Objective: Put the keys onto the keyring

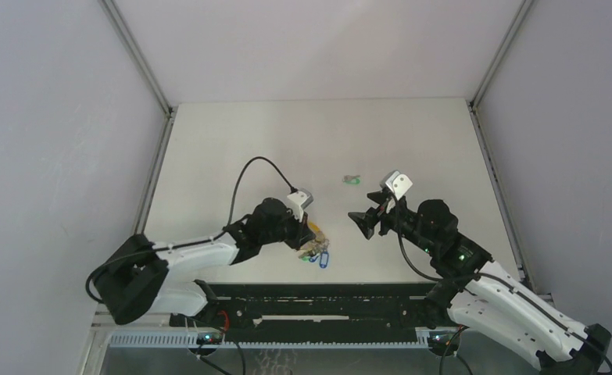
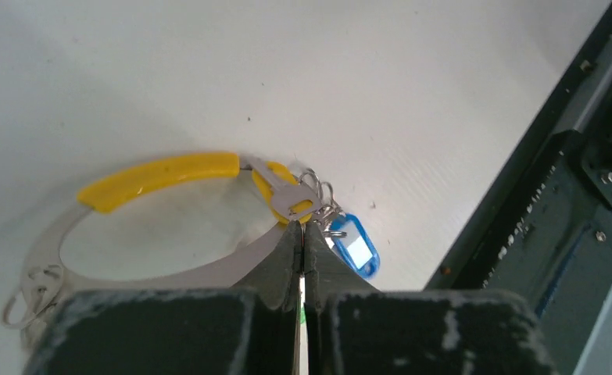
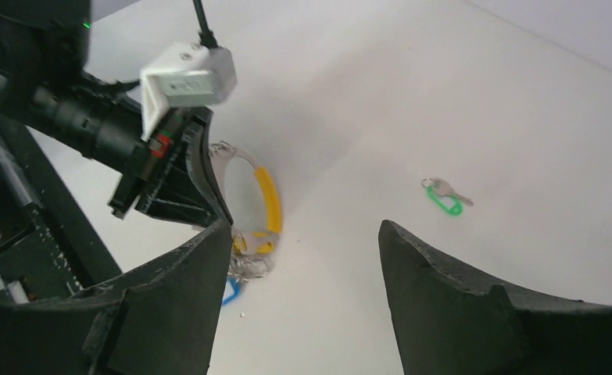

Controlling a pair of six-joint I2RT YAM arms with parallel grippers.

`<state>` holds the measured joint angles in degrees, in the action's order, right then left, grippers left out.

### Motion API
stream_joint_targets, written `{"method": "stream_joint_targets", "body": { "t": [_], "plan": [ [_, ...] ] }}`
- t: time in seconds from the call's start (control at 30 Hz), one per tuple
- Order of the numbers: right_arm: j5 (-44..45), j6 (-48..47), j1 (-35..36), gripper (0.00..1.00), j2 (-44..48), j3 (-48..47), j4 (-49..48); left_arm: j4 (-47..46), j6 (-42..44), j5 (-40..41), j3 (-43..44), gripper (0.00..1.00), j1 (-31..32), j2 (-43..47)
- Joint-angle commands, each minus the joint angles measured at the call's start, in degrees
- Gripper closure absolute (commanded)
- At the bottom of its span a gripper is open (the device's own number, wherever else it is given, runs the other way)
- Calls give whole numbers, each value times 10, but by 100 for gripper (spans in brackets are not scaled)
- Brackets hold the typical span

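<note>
The keyring [image 2: 162, 175] is a loop with a yellow band and a silvery part, held just above the table near the front edge. My left gripper [image 2: 301, 228] is shut on it at the silver clasp [image 2: 290, 200]. A blue-headed key [image 2: 355, 247] hangs from small rings at that clasp. In the top view the left gripper [image 1: 310, 237] sits over the keyring [image 1: 317, 229], with the blue key [image 1: 323, 257] beside it. A green-headed key [image 1: 352, 180] lies alone farther back and also shows in the right wrist view [image 3: 444, 200]. My right gripper [image 1: 363, 221] is open and empty, just right of the keyring [image 3: 265, 201]. I cannot make out an orange-tan key.
A black rail [image 1: 310, 291] runs along the table's near edge, close in front of the blue key [image 3: 228, 291]. The left wrist camera and its cable [image 3: 187, 76] stand above the keyring. Grey walls [image 1: 60, 117] enclose the table on the left, right and back.
</note>
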<state>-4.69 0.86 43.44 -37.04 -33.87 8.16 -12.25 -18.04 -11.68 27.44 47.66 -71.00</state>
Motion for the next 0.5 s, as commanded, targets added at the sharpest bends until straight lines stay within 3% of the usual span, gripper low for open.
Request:
{"method": "stream_joint_targets", "body": {
  "t": [0.0,0.3,0.47],
  "plan": [
    [68,10,5,30,35,2,-6,-69,-11,7,76,100,-9,-76],
    [115,11,5,30,85,5,46,-95,-11,22,165,99,-52,-205],
    [128,14,5,29,97,7,55,-106,-19,20,168,93,-67,-225]
  ]
}}
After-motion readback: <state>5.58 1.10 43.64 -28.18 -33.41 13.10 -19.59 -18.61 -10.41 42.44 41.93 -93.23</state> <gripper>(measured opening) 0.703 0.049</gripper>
